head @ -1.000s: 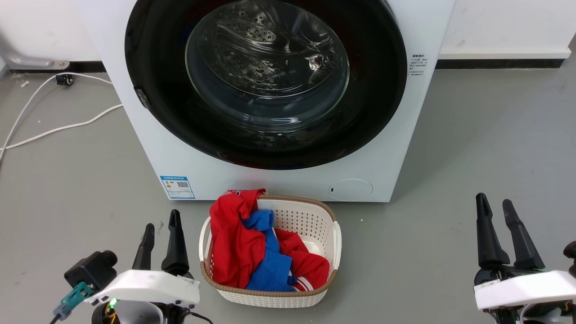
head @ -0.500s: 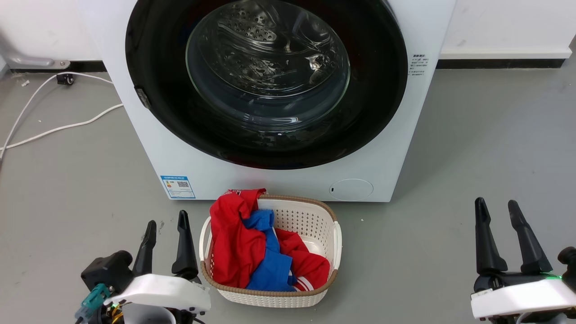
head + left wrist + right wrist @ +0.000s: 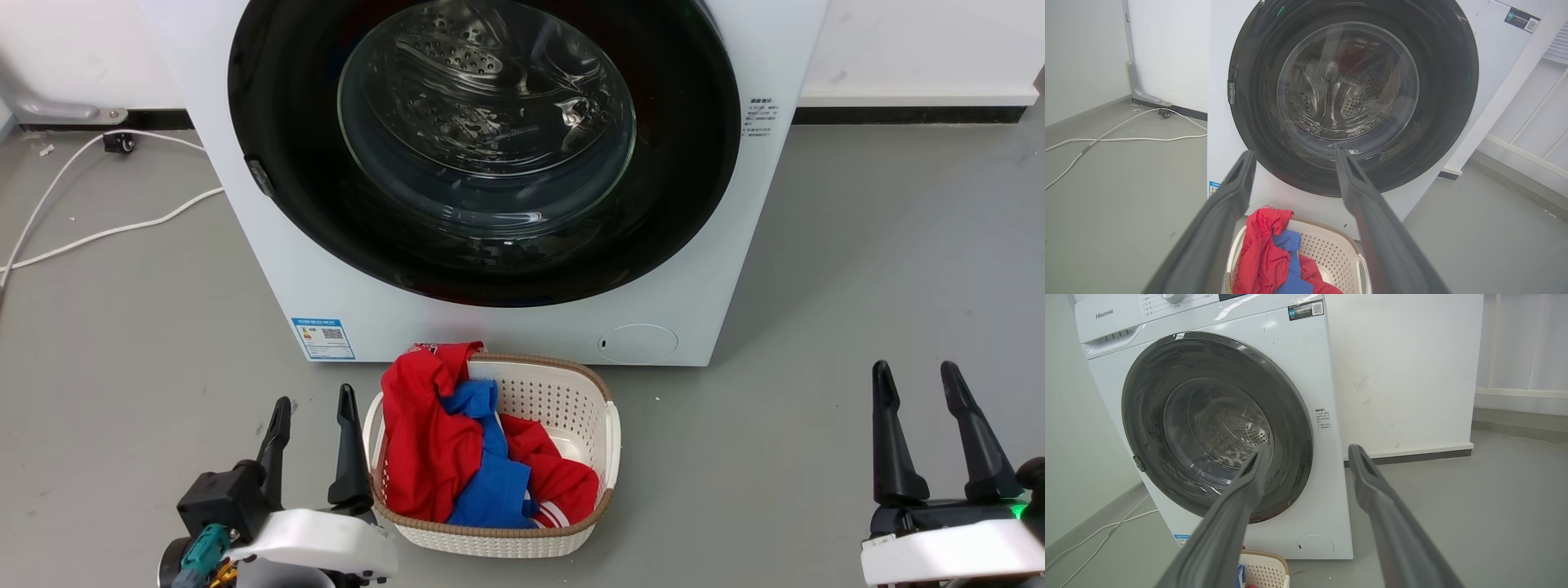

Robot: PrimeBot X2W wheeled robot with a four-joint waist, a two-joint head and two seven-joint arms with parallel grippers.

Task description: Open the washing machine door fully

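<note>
The white washing machine (image 3: 490, 333) stands straight ahead. Its round glossy black door (image 3: 486, 139) with the bulging glass window lies flush against the front, closed. A small grey latch piece (image 3: 260, 178) sits on the door's left rim. My left gripper (image 3: 315, 394) is low on the left beside the basket, open and holding nothing, well short of the door. My right gripper (image 3: 914, 367) is at the lower right over the floor, also open and holding nothing. The left wrist view looks between the left gripper (image 3: 1294, 152) at the door (image 3: 1351, 98). The right wrist view has the right gripper (image 3: 1309, 448) before the door (image 3: 1216, 424).
A white laundry basket (image 3: 612, 433) with red and blue clothes (image 3: 429, 441) sits on the floor just in front of the machine, between my arms. White cables (image 3: 106, 233) trail over the grey floor at the left. A white wall (image 3: 1404, 367) runs behind the machine.
Both grippers have stayed open. The left gripper has shifted right, closer to the basket; the right one has drifted slightly right. The door has not moved.
</note>
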